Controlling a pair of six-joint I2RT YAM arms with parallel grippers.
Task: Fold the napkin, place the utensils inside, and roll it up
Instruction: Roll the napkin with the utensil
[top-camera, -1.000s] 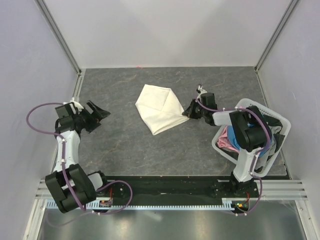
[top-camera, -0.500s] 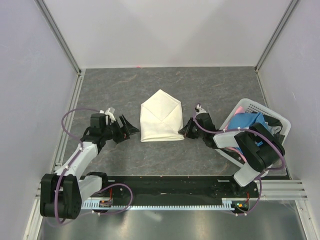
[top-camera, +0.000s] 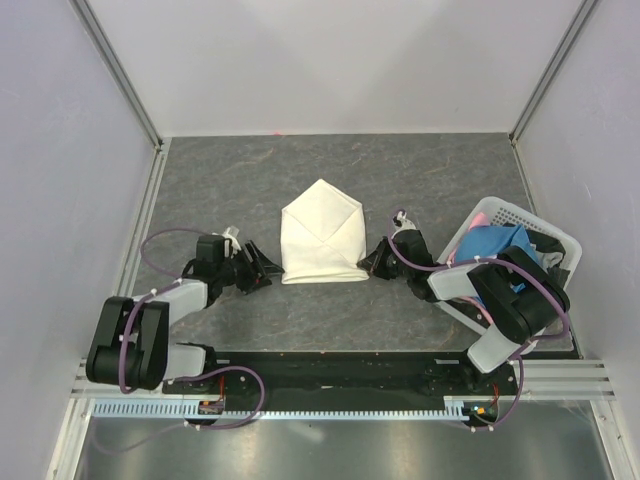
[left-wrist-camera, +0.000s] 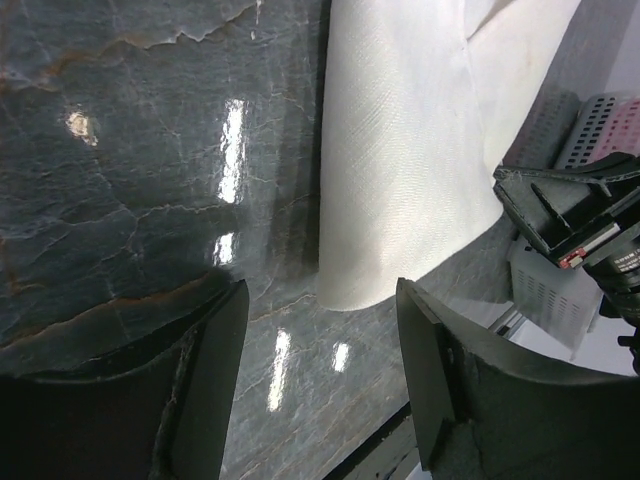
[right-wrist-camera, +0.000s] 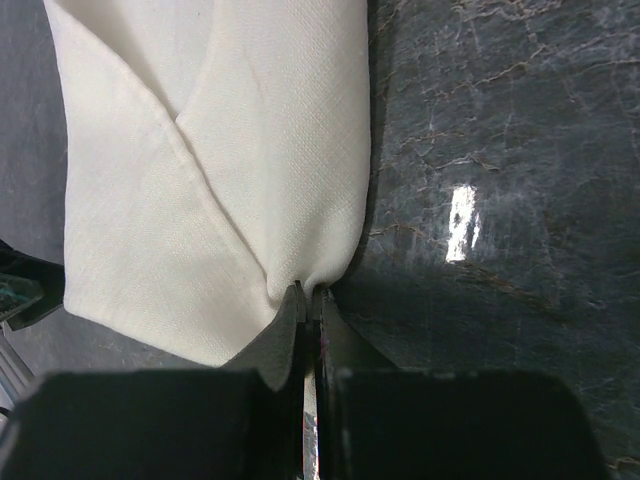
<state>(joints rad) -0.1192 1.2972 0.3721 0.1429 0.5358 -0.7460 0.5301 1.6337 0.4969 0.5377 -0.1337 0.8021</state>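
the napkin lies folded at table centre. the right gripper is clenched on its 5 o'clock corner. the left gripper, released and empty, has moved in beside its 7 o'clock corner.

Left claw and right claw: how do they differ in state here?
The black left claw has its jaws apart; the black right claw is shut. The left claw holds nothing, just short of the cream-white folded cloth napkin; the right claw pinches its near right corner. Both sit low, facing each other.
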